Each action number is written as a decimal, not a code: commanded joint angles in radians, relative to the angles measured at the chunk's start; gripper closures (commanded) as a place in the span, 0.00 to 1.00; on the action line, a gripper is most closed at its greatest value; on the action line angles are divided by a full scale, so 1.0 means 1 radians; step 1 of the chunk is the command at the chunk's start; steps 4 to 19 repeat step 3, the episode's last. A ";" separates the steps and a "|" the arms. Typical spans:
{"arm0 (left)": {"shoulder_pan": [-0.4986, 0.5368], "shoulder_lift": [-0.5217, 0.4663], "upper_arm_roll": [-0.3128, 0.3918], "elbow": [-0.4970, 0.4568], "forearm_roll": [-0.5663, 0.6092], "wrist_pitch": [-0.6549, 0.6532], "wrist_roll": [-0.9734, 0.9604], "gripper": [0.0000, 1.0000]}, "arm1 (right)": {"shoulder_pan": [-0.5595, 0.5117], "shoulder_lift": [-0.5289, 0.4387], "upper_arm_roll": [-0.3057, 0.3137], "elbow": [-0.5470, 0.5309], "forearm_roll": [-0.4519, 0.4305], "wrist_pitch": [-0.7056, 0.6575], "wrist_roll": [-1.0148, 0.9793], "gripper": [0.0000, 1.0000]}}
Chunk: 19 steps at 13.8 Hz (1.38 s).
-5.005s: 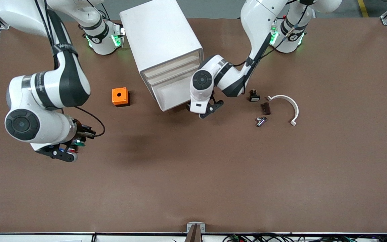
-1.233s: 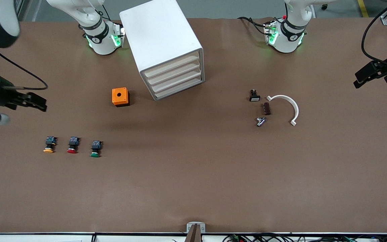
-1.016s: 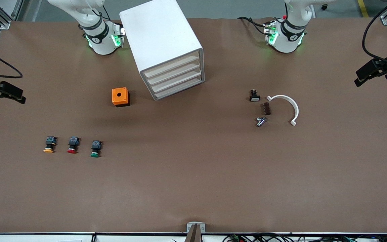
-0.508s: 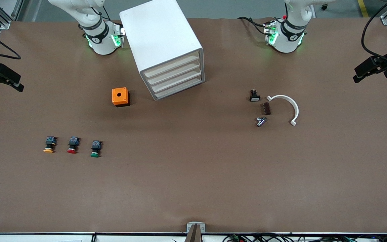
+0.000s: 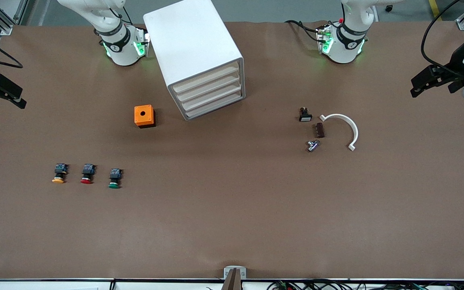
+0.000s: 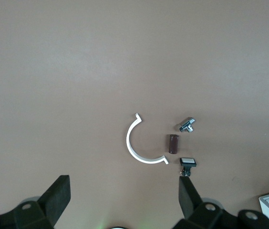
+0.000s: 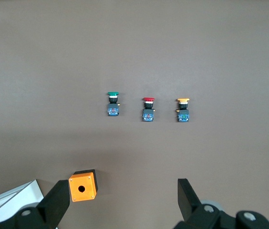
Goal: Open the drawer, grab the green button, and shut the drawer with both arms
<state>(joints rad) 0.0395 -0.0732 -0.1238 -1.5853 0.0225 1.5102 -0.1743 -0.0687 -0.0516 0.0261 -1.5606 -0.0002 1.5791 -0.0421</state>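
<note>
both arms withdrew; green button lies on table.

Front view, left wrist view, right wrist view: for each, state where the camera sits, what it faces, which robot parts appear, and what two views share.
Front view: high, facing the bases; shows the left gripper, right gripper, drawer cabinet.
Left wrist view: above the table, showing open fingers and white curved piece.
Right wrist view: looking down past open fingers at the green button and orange box.
Shared: front also shows button, box, curved piece.
</note>
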 commanded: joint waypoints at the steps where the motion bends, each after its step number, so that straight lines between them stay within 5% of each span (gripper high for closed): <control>1: 0.010 0.024 -0.010 0.047 0.007 -0.008 0.004 0.00 | 0.004 0.006 -0.003 0.048 -0.004 -0.074 -0.002 0.00; 19: 0.011 0.024 -0.010 0.045 0.008 -0.008 0.012 0.00 | 0.001 0.006 -0.003 0.056 -0.009 -0.082 -0.002 0.00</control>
